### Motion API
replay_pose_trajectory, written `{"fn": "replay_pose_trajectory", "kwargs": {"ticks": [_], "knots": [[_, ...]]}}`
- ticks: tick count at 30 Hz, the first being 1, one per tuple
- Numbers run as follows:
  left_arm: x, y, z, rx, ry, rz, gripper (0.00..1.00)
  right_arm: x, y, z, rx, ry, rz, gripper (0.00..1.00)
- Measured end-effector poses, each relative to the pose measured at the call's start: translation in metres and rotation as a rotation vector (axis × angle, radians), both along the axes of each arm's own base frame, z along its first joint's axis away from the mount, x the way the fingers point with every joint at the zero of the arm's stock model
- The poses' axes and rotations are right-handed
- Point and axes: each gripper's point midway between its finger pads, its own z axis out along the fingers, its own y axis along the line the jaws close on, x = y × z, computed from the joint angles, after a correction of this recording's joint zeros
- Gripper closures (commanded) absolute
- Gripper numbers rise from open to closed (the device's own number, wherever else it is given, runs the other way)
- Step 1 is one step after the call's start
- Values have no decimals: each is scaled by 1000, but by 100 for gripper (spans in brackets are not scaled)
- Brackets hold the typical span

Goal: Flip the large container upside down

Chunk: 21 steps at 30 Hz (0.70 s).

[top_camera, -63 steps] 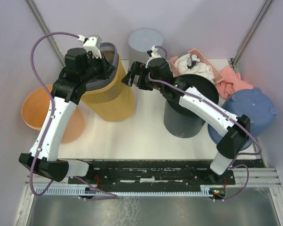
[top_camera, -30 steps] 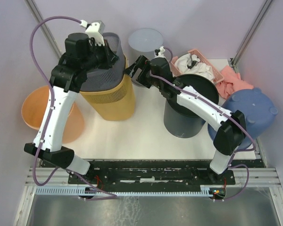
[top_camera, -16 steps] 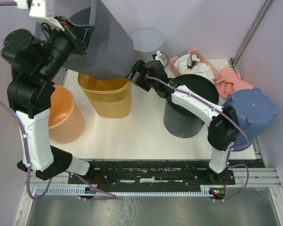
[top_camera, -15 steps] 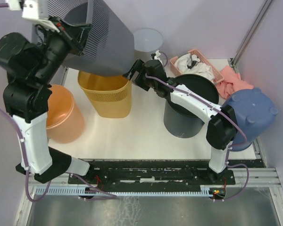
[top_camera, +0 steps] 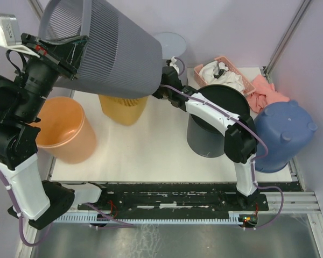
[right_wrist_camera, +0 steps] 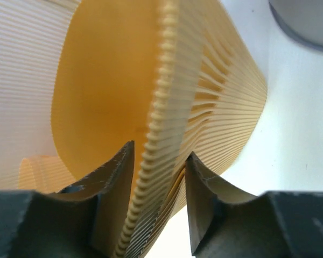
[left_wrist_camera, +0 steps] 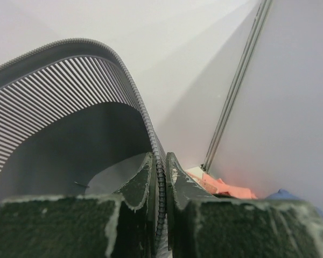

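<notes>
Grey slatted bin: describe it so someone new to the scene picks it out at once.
Start at the white table, then look to its far left corner. There the left gripper holds the grey slatted bin tilted in the air above the yellow bin; it's the only container lifted.

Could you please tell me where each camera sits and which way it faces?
Top external: above and behind the bases, facing down on the table; both arms show, left gripper holding the gray basket aloft.
Left wrist: on the left arm, facing along its fingers, which pinch that basket's rim.
Right wrist: on the right arm, facing along the right gripper, astride the yellow basket wall.
Shared: top external and left wrist both see the gray basket.
</notes>
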Motion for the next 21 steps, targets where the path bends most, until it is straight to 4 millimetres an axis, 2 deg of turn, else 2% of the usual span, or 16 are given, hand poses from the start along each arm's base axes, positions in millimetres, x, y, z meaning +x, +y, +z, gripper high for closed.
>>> {"fn": "replay_pose_trajectory", "kwargs": {"ticks": [2, 4, 6, 9, 11, 15, 17, 18, 21], "knots": [[-3, 2, -9, 7, 21, 4, 97, 9, 2, -5, 1, -4, -15, 76], [-8, 5, -18, 13, 42, 8, 97, 16, 6, -6, 6, -11, -14, 71], [-15, 8, -21, 13, 42, 10, 97, 27, 18, 2, 24, -33, -10, 65], [-29, 14, -22, 10, 35, 8, 97, 43, 36, 1, 41, -48, -13, 58], [-37, 17, -23, 8, 37, 7, 97, 54, 45, 0, 48, -64, -19, 48], [-52, 21, -21, 4, 21, -6, 97, 68, 54, 3, 52, -82, -44, 15], [-57, 22, -18, -1, 11, -11, 97, 72, 56, 11, 64, -105, -49, 4], [-58, 22, -18, -2, 9, -11, 97, 73, 57, 16, 77, -121, -47, 0], [-58, 22, -19, -2, 14, -13, 97, 71, 54, 35, 104, -165, -46, 1]]}}
